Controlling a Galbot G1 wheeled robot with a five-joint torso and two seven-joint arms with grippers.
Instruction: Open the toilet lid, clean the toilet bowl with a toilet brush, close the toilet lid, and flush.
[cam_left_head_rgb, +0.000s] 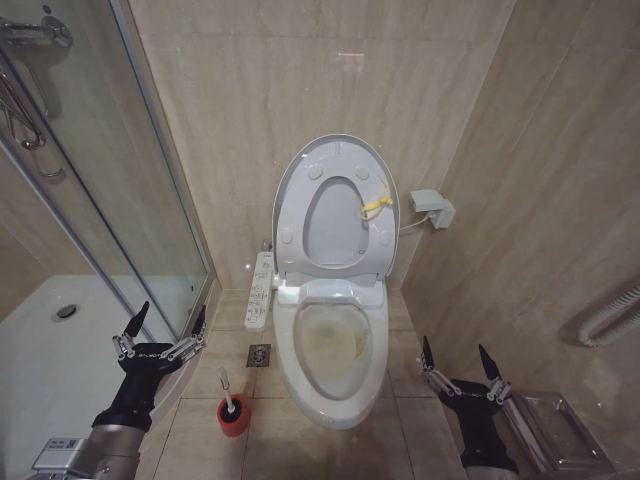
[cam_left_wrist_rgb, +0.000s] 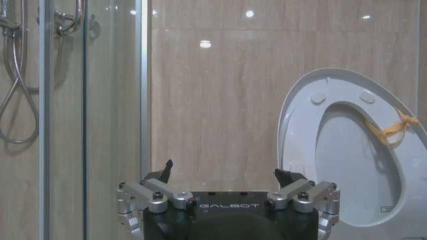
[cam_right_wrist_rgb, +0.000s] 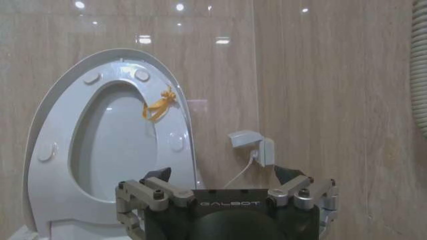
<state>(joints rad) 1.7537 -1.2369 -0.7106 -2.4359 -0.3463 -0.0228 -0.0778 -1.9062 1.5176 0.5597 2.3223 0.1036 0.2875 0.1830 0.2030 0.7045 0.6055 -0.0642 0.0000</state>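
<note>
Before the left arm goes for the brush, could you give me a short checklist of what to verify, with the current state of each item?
1. Toilet lid raised against the wall, seat ring up with it: ok.
2. Toilet bowl exposed, yellowish stains inside: ok.
3. Toilet brush standing in its red holder on the floor left of the bowl: ok.
4. Left gripper open, holding nothing, left of the brush: ok.
5. Right gripper open, waiting right of the bowl: ok.
6. Brush head condition: cannot tell.

Beige tiled walls (cam_left_head_rgb: 250, 90) (glossy), glass shower door (cam_left_head_rgb: 90, 200) left.
</note>
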